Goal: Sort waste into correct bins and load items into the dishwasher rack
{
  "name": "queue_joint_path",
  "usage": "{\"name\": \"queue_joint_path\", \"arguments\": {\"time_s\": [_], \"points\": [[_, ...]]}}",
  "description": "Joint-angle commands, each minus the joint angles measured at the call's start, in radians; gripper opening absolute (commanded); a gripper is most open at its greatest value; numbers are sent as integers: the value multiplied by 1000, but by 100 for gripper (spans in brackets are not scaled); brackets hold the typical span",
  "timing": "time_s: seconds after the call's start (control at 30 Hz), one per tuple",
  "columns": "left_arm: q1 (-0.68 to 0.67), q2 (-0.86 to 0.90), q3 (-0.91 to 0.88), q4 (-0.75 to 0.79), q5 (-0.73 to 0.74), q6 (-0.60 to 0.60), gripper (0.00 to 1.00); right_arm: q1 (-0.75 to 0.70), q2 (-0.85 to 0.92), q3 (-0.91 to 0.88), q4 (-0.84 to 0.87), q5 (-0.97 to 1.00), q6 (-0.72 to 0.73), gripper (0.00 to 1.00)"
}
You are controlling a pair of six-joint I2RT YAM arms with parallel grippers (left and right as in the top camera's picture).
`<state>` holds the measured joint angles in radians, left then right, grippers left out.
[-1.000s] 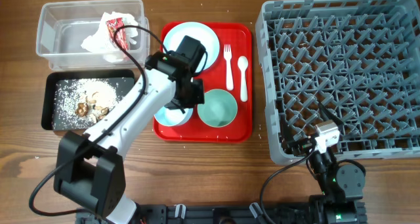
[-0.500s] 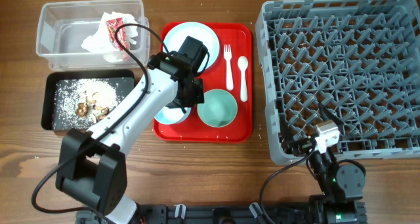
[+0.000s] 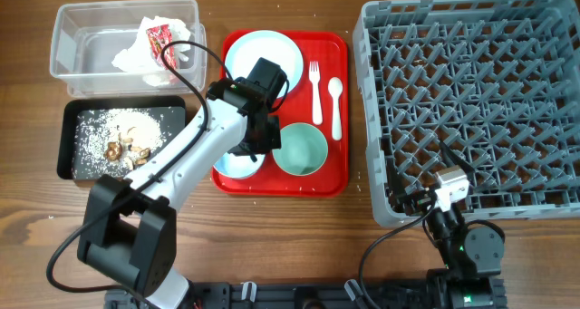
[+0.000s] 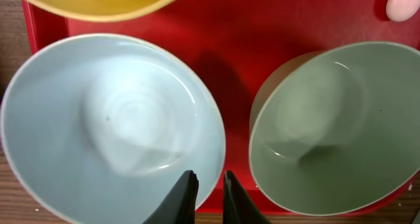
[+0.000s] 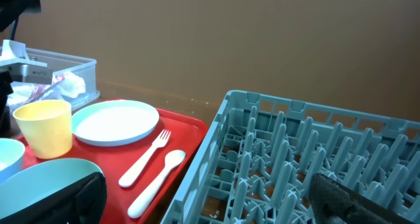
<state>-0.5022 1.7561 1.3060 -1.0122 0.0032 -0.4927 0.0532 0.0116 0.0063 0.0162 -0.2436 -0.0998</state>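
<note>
A wooden table [image 3: 299,241] carries a clear tub [image 3: 91,51], black tray [image 3: 63,146], red tray [image 3: 337,168] and grey rack [image 3: 471,91].

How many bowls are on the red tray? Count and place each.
2. Pale blue bowl at the red tray's near-left corner; teal bowl beside it, to its right. None seems hidden.

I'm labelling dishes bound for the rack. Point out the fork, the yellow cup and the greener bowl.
fork [image 3: 316,96]: overhead view, on its handle.
cup [image 5: 43,129]: right wrist view, on its side wall.
green bowl [image 4: 328,145]: left wrist view, on its inner floor.
</note>
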Motion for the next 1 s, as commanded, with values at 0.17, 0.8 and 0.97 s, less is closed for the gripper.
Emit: {"name": "queue_joint_path", "arguments": {"time_s": [0.17, 0.8, 0.97], "points": [[-5, 11, -1, 17, 16, -13, 24, -5, -4, -1, 5, -14, -5, 100], [-5, 11, 250, 27, 40, 127, 63, -5, -4, -1, 5, -14, -5, 100], [-6, 11, 250, 77, 41, 150, 73, -5, -4, -1, 5, -13, -5, 100]]}}
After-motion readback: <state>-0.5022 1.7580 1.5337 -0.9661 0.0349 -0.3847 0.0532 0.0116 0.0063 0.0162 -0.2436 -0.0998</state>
